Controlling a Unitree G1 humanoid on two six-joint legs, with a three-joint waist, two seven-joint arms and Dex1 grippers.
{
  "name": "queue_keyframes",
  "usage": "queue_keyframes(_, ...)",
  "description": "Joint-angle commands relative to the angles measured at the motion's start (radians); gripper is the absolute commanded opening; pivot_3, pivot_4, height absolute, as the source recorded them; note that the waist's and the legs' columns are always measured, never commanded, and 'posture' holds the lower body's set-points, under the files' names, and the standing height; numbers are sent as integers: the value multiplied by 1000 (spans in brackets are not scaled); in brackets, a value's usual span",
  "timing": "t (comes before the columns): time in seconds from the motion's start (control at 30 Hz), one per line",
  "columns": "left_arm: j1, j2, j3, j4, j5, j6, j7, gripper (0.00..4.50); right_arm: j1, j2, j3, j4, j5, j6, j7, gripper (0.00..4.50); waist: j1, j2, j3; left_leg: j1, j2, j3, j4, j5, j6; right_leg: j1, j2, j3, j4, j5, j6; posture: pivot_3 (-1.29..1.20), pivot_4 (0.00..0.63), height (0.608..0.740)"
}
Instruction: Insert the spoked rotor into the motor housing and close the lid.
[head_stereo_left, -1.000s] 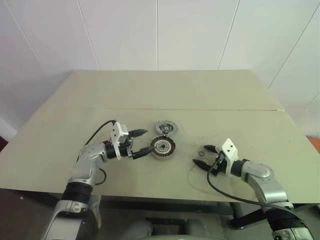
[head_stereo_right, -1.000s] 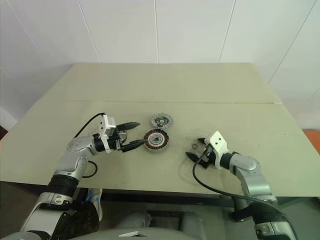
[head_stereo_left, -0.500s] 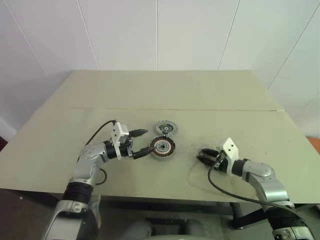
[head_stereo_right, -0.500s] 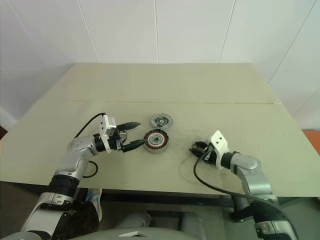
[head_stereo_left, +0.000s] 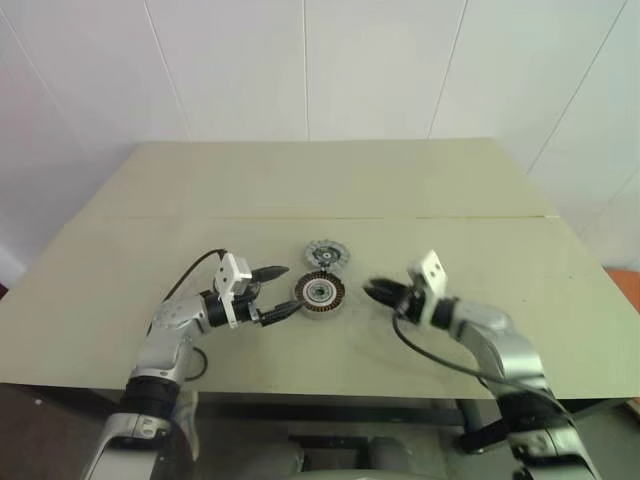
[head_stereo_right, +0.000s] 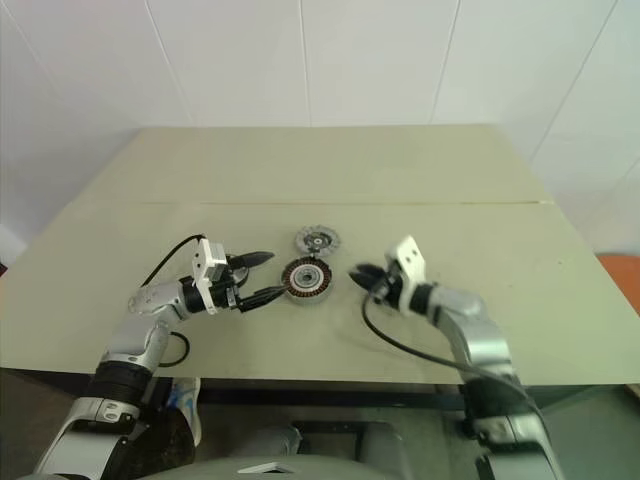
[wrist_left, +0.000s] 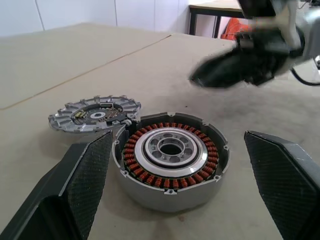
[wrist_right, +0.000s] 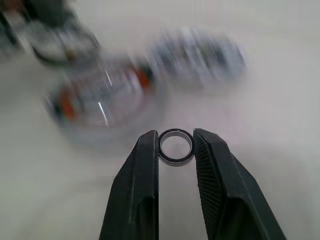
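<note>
On the pale counter (head_stereo_left: 420, 200), the spoked rotor (head_stereo_left: 326, 254) is lying outside the motor housing (head_stereo_left: 319, 294) at centre frame. The left gripper (head_stereo_left: 274, 292) is spread beside the housing; the right gripper (wrist_right: 175, 150) is pinching a small ring (wrist_right: 176, 146). Insertion and lidding are still waiting.

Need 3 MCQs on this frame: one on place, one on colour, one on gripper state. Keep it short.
1. Where does the spoked rotor lie?
A. inside the housing
B. on the table, touching the housing's far side
C. in the left gripper

2. What colour are the windings in the housing?
A. copper-orange
B. blue
C. white

3. What is the right gripper doing?
A. open and empty
B. clamped on the rotor
C. shut on a small dark ring

Answers:
1 B: the left wrist view shows the rotor flat on the table against the housing's rim.
2 A: a ring of orange coils surrounds the pale centre.
3 C: the right wrist view shows the ring pinched between its fingertips, while the left gripper stands open beside the housing.
</note>
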Motion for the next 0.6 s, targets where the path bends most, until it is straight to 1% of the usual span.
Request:
queue_keyframes(0.03,11,15,21,-42,-2,-14,27,4500,-81,43,83,-30,-17,45,-7,655,4,-2,-1,0,1,0,0,0,0,0,1,0,0,0,0,0,0,740)
queue_keyframes(0.1,19,14,24,-52,-2,-11,50,4500,-112,52,149,8,-75,41,-12,655,4,-2,-2,0,1,0,-1,0,0,0,2,0,-1,2,-2,0,0,740)
queue_keyframes(0.17,24,16,27,-58,-1,-7,70,4500,-133,61,174,41,-91,57,-17,655,5,-2,-2,-1,1,0,0,0,-1,-1,1,0,-1,3,-4,0,0,740)
queue_keyframes(0.3,35,22,12,-48,21,-14,95,4500,-165,63,258,137,-169,87,-25,655,2,-2,-1,-1,1,4,0,0,0,-2,2,1,-1,5,-3,0,0,740)
queue_keyframes(0.4,49,13,11,-71,-1,-8,89,4500,-167,81,265,141,-168,108,-23,655,0,-2,-2,0,2,4,0,0,-1,-2,3,2,-1,5,-3,0,0,740)
queue_keyframes(0.6,54,13,7,-77,-3,-10,84,4500,-160,81,262,137,-178,116,-29,655,1,-2,-2,0,6,4,0,0,-2,-2,8,2,-1,7,-6,0,0,740)
